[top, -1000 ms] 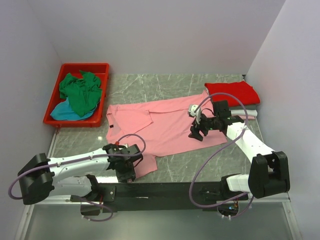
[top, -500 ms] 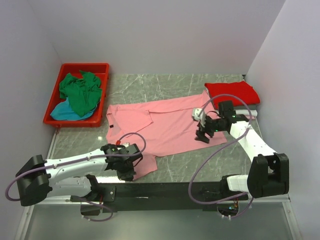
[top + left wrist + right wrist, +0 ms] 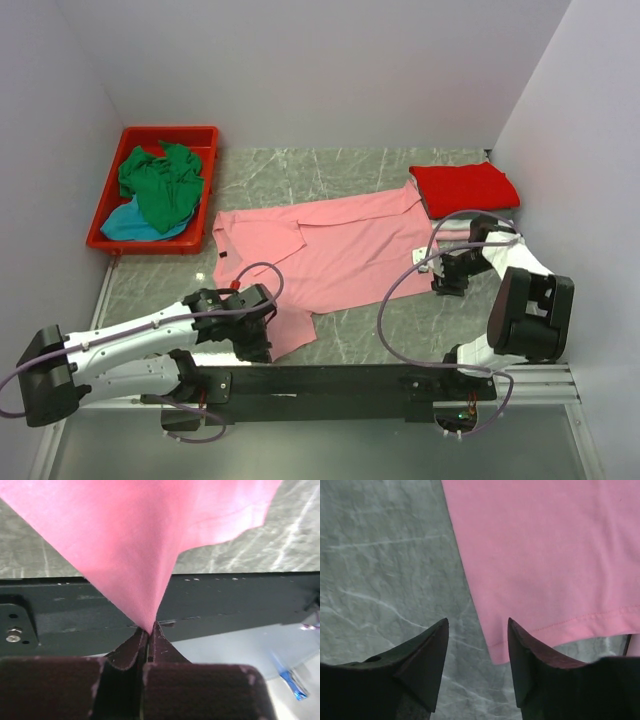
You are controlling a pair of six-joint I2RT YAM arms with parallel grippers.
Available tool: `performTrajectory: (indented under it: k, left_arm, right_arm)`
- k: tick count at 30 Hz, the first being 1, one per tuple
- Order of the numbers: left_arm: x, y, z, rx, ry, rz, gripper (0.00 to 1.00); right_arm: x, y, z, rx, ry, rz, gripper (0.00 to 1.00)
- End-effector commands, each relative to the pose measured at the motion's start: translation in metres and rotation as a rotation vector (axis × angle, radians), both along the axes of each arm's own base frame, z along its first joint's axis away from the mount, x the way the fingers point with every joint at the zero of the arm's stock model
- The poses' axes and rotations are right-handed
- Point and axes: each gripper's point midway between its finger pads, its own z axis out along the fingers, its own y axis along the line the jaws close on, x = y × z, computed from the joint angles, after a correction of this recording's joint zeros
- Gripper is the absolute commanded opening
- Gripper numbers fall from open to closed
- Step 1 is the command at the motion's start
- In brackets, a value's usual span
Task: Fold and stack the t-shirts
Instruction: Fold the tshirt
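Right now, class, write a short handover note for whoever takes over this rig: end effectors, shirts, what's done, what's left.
Left end effector: shut on the near edge of the pink t-shirt.
Right end effector: open, at that shirt's near right corner, nothing gripped.
Done: red t-shirt folded at the far right.
To do: fold the pink one and stack it; green t-shirt and teal t-shirt lie crumpled in the red bin.

The right fingers [image 3: 420, 665] are standing apart, hovering over the grey marbled worktop [image 3: 380, 555]. The pink t-shirt [image 3: 545, 555] is lying flat there, its hemmed corner sitting between the two tips, just beside the right-hand one.
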Motion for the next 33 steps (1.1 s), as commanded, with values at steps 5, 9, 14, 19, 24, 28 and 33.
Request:
performTrajectory:
  k: [5,9,14,19,24,28,33]
  left_arm:
    - [0.009,0.000,0.012,-0.074,-0.010,0.012,0.00]
    - [0.019,0.007,0.016,-0.067,-0.029,0.024,0.00]
    - [0.026,0.010,0.016,-0.072,-0.035,0.029,0.00]
    - [0.028,0.011,0.017,-0.080,-0.032,0.025,0.00]
    - [0.033,0.012,0.021,-0.108,-0.040,0.044,0.00]
    - [0.035,0.014,0.023,-0.117,-0.043,0.051,0.00]
    - [0.044,0.020,0.027,-0.106,-0.066,0.063,0.00]
  right_arm:
    - [0.024,-0.037,-0.017,-0.126,-0.044,-0.016,0.55]
    - [0.029,-0.051,-0.026,-0.161,-0.040,-0.029,0.55]
    - [0.034,-0.057,-0.030,-0.168,-0.044,-0.036,0.54]
    - [0.037,-0.053,-0.031,-0.139,-0.036,-0.035,0.49]
    - [0.036,-0.051,-0.033,-0.129,-0.030,-0.030,0.40]
    - [0.037,-0.050,-0.031,-0.125,-0.026,-0.027,0.24]
    - [0.036,-0.048,-0.030,-0.109,-0.005,-0.033,0.11]
